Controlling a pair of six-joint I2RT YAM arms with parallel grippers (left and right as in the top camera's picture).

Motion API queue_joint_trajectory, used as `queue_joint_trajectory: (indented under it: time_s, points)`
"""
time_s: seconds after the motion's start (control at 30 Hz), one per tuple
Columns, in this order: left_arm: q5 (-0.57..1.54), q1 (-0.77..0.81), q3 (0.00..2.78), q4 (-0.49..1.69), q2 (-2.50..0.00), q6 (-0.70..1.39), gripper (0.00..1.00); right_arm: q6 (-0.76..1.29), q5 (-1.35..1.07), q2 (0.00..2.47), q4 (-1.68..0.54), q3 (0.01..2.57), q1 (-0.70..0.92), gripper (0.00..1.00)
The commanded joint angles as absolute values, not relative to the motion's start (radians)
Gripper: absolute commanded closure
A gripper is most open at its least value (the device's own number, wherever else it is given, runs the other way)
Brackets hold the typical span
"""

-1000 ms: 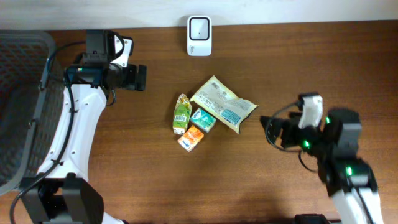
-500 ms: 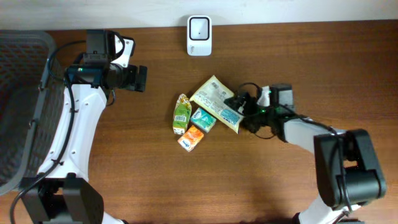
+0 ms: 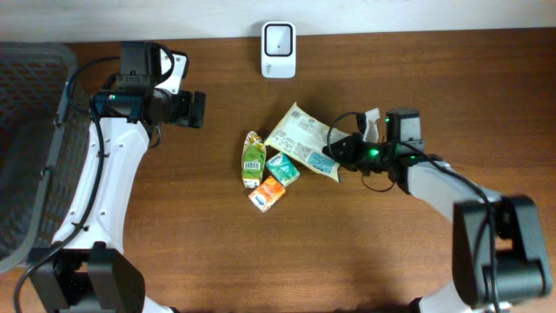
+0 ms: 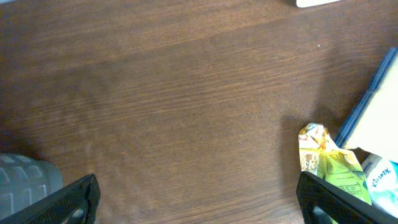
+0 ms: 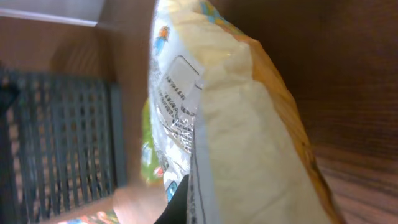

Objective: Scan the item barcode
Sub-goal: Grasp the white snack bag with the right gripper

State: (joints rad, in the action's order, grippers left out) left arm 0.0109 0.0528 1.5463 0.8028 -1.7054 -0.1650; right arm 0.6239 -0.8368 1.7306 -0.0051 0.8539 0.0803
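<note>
One edge of the snack bag (image 3: 300,135) is being pinched by the right gripper (image 3: 335,149), so it could slip out; the left gripper (image 3: 198,109) is gaping wide.

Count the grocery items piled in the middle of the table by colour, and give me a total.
cream packet: 1
green pouch: 1
teal box: 1
orange box: 1
Total: 4
</note>
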Motion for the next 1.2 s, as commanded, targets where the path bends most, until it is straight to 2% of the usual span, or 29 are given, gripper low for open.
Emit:
queue_joint_trajectory:
  time_s: [0.0, 0.1, 0.2, 0.37, 0.47, 0.57, 0.6, 0.63, 0.67, 0.7, 0.83, 0.93, 1.0, 1.1, 1.17]
  points:
    - [0.012, 0.049, 1.559, 0.803, -1.688, -0.181, 0.01, 0.306, -0.847, 1.588, -0.268, 0.900, 0.057, 0.96]
    - [0.012, 0.049, 1.559, 0.803, -1.688, -0.181, 0.01, 0.051, -0.619, 1.537, -0.727, 1.081, 0.044, 0.96]
    - [0.012, 0.049, 1.559, 0.803, -1.688, -0.181, 0.01, -0.139, -0.649, 1.537, -0.910, 1.234, 0.044, 0.96]
    - [0.012, 0.049, 1.559, 0.803, -1.688, -0.181, 0.01, -0.175, -0.477, 1.646, -0.931, 1.243, 0.017, 0.96]
    - [0.012, 0.049, 1.559, 0.803, -1.688, -0.181, 0.01, -0.030, -0.405, 1.865, -0.806, 1.243, -0.049, 0.96]
    - [0.012, 0.049, 1.559, 0.803, -1.688, -0.181, 0.01, 0.039, -0.406, 1.978, -0.725, 1.243, -0.090, 0.95]
    - [0.012, 0.049, 1.559, 0.803, -1.688, -0.181, 0.01, 0.043, -0.405, 1.998, -0.706, 1.243, -0.094, 0.91]
    - [0.012, 0.049, 1.559, 0.803, -1.688, -0.181, 0.01, 0.048, -0.399, 2.006, -0.698, 1.243, -0.094, 0.75]
    - [0.012, 0.049, 1.559, 0.803, -1.688, -0.181, 0.01, 0.067, -0.407, 2.006, -0.699, 1.243, -0.094, 0.55]
    - [0.011, 0.051, 1.559, 0.803, -1.688, -0.181, 0.01, 0.068, -0.434, 2.006, -0.702, 1.243, -0.094, 0.45]
    - [0.011, 0.051, 1.559, 0.804, -1.688, -0.181, 0.01, 0.067, -0.651, 2.004, -0.728, 1.262, -0.094, 0.28]
    - [0.012, 0.052, 1.559, 0.804, -1.688, -0.181, 0.01, -0.019, -0.666, 2.005, -0.725, 1.264, -0.076, 0.14]
    - [0.012, 0.052, 1.559, 0.804, -1.688, -0.181, 0.01, -0.073, -0.662, 2.006, -0.718, 1.261, -0.031, 0.10]
    - [0.012, 0.051, 1.559, 0.804, -1.688, -0.181, 0.01, -0.070, -0.616, 2.070, -0.649, 1.261, 0.047, 0.12]
    - [0.012, 0.051, 1.559, 0.804, -1.688, -0.181, 0.01, -0.067, -0.617, 2.090, -0.649, 1.261, 0.042, 0.38]
